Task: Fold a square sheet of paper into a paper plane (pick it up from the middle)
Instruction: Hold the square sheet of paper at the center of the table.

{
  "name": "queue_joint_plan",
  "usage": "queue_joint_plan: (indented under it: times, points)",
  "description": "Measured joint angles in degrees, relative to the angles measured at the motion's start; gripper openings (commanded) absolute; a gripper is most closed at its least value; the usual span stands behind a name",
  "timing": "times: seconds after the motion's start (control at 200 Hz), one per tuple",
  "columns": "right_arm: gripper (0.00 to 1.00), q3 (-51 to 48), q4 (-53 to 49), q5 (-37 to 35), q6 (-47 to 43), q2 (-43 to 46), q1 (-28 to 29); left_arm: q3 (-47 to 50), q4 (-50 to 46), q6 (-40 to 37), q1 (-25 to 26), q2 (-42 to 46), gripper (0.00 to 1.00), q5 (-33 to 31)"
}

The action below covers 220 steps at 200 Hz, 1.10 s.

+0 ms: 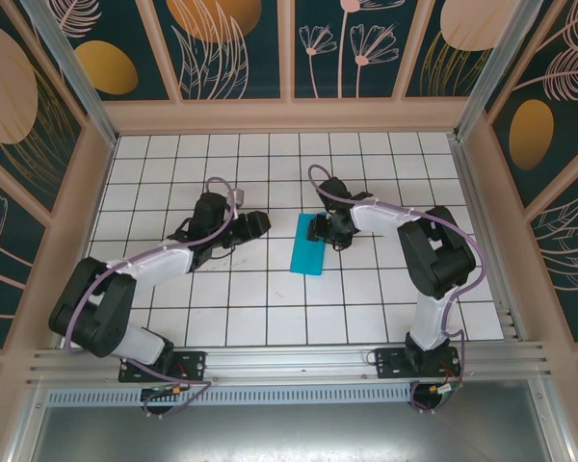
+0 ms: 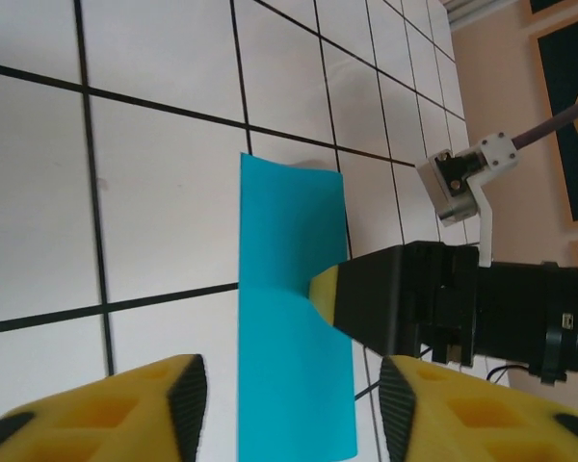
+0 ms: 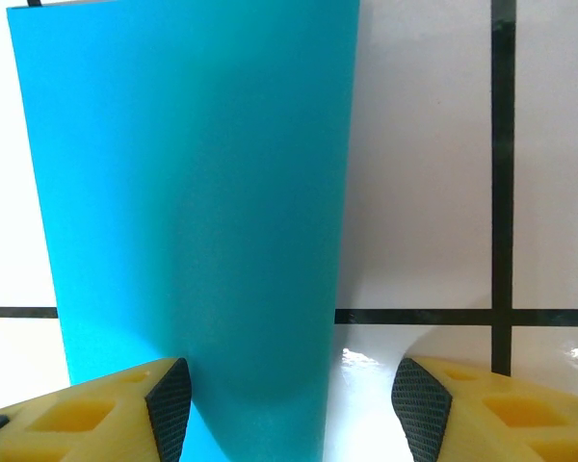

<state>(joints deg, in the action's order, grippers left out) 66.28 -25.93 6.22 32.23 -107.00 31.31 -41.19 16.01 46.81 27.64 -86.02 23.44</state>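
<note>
The square sheet of paper (image 1: 306, 254) is teal-blue and lies on the tiled table as a narrow folded strip, mid-table. No paper plane is in view. My right gripper (image 1: 320, 231) sits low at the strip's far end, open. In the right wrist view the paper (image 3: 193, 192) runs between its fingers (image 3: 169, 404), closer to the left one. In the left wrist view one yellow right fingertip (image 2: 324, 289) touches the edge of the strip (image 2: 289, 289). My left gripper (image 1: 260, 224) is about a tile to the left of the paper, open (image 2: 294, 409) and holding nothing.
The white tiled table (image 1: 270, 303) has black grid lines and is boxed in by wooden-framed patterned walls (image 1: 96, 173) on the left, back and right. An aluminium rail (image 1: 299, 358) runs along the near edge by both arm bases.
</note>
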Motion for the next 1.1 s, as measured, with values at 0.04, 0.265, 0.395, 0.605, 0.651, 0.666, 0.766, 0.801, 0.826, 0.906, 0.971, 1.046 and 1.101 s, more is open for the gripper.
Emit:
queue_joint_plan:
  times: [0.04,0.265,0.395,0.605,0.651,0.666,0.766,0.801,0.826,0.906,0.971,1.046,1.101]
  points:
    - [0.64,0.00,0.00,0.00,0.00,-0.02,0.00,-1.27,-0.33,-0.22,0.72,-1.40,0.37,-0.04]
    - [0.64,0.00,0.02,-0.04,-0.02,-0.04,0.00,-7.32,-1.20,-0.24,4.00,-8.87,0.00,-0.11]
    - [0.64,0.00,0.02,-0.04,-0.02,-0.07,0.00,-10.56,-1.20,-0.04,5.29,-13.79,0.00,-0.04]
    - [0.64,0.00,0.02,-0.15,0.00,-0.11,0.02,-12.79,-1.27,0.50,6.47,-19.67,0.00,0.13]
    - [0.64,0.00,0.02,-0.20,0.00,-0.11,0.04,-13.35,-1.49,0.63,6.69,-20.63,0.00,0.20]
    - [0.64,0.00,0.02,-0.20,0.00,-0.11,0.07,-13.64,-1.53,0.68,6.80,-20.96,0.00,0.17]
    - [0.65,0.00,0.02,-0.22,-0.02,-0.11,0.09,-15.19,-1.66,0.83,7.26,-22.25,0.00,0.39]
    - [0.64,0.00,0.02,-0.22,-0.02,-0.11,0.09,-15.72,-1.70,0.85,7.43,-22.58,0.00,0.57]
    - [0.64,0.00,0.02,-0.22,-0.02,-0.11,0.09,-16.09,-1.70,0.85,7.54,-22.77,0.00,0.61]
    - [0.64,0.00,0.02,-0.22,-0.02,-0.11,0.09,-17.16,-1.73,0.85,7.89,-23.63,0.00,0.63]
    - [0.64,0.00,0.02,-0.22,0.00,-0.11,0.09,-17.92,-2.16,0.85,8.13,-24.37,0.00,0.57]
    - [0.65,0.00,0.02,-0.22,-0.02,-0.11,0.09,-18.34,-2.93,0.85,8.37,-24.96,0.00,0.44]
    - [0.65,-0.02,0.02,-0.22,0.00,-0.11,0.09,-18.60,-3.58,0.85,8.50,-25.29,0.00,0.09]
